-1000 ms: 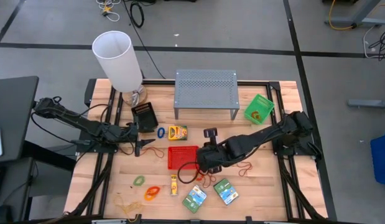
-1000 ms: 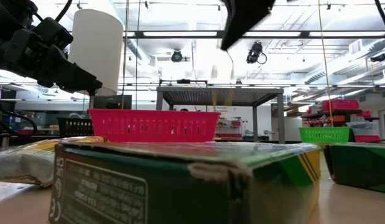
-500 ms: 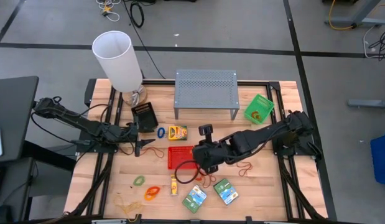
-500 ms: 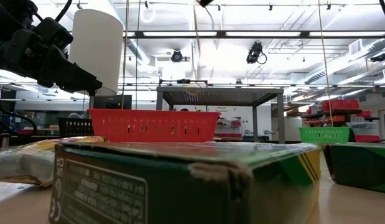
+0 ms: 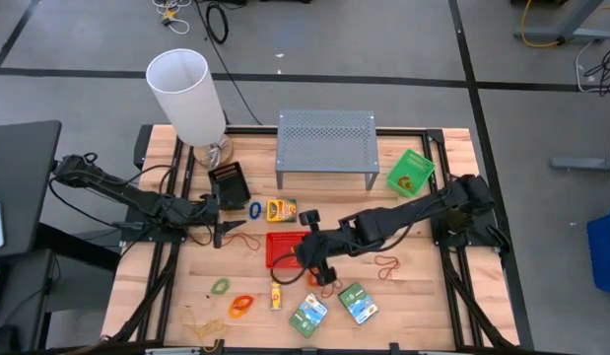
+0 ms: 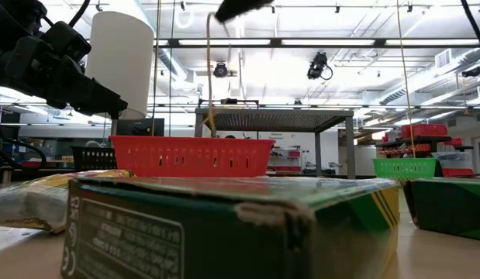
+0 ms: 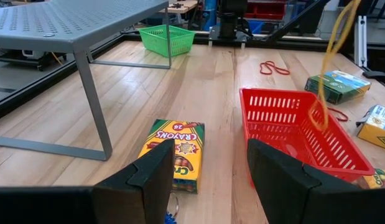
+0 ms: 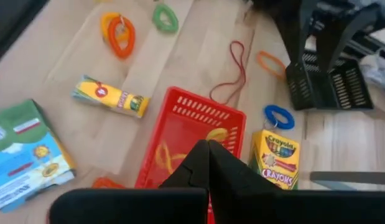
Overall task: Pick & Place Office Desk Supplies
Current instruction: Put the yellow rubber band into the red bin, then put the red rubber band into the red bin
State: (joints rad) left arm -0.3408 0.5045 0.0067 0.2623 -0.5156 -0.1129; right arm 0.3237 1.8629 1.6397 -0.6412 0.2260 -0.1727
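On the high view, the right gripper [image 5: 306, 248] hangs over the red mesh tray [image 5: 288, 248] near the middle of the worktop [image 5: 423, 286], its jaws pinched shut on a thin yellow rubber band [image 7: 332, 68] whose lower loop dangles into the tray while the upper part stretches up to the jaws. The main risk, as I judge it, is the band clinging to a finger when the jaws part, or springing off over the tray's low wall onto the bare wood; a sideways drift before release could also drag it out. Just at 11 o'clock from the tray lies the crayon box [image 5: 281, 209], which a low swing might nudge. Further at 9 o'clock, the left gripper [image 5: 222, 233] waits with jaws spread and empty, well apart.
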